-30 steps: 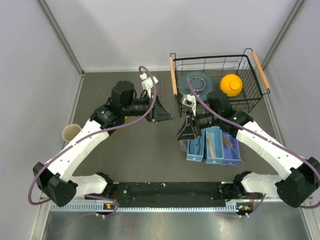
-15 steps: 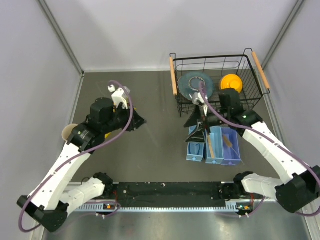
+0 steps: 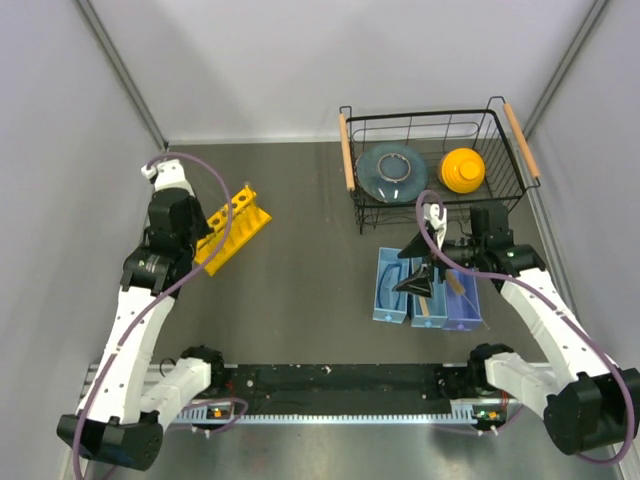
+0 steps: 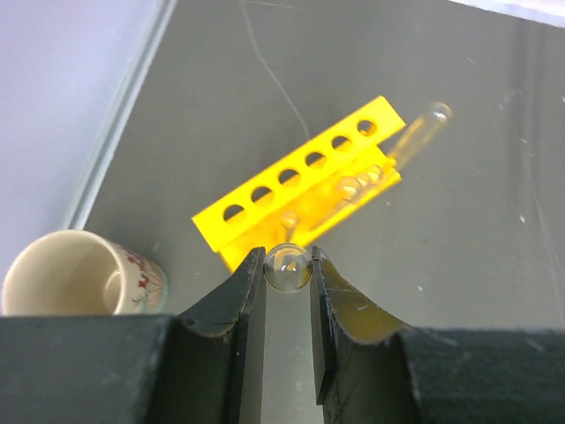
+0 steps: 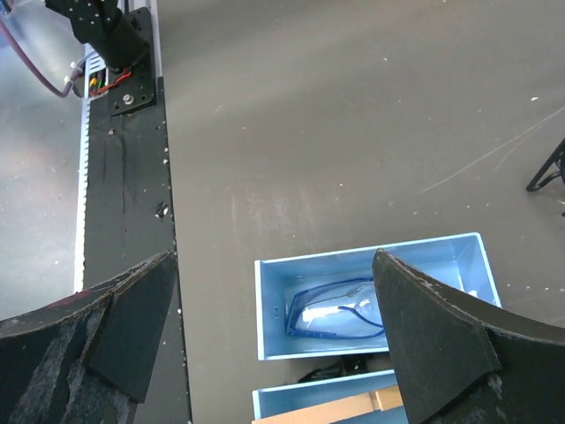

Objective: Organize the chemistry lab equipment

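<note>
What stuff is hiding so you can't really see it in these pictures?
1. Left wrist view: the glass tube shows only its round end; the left gripper hides the rest.
2. Right wrist view: the wooden clamp is cut off by the bottom edge.
3. Top view: the right gripper covers much of the middle blue bin, hiding what's inside.

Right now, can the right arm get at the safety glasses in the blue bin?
Probably yes. The right gripper hangs open above the blue bin, and the safety glasses lie uncovered inside with nothing in between.
</note>
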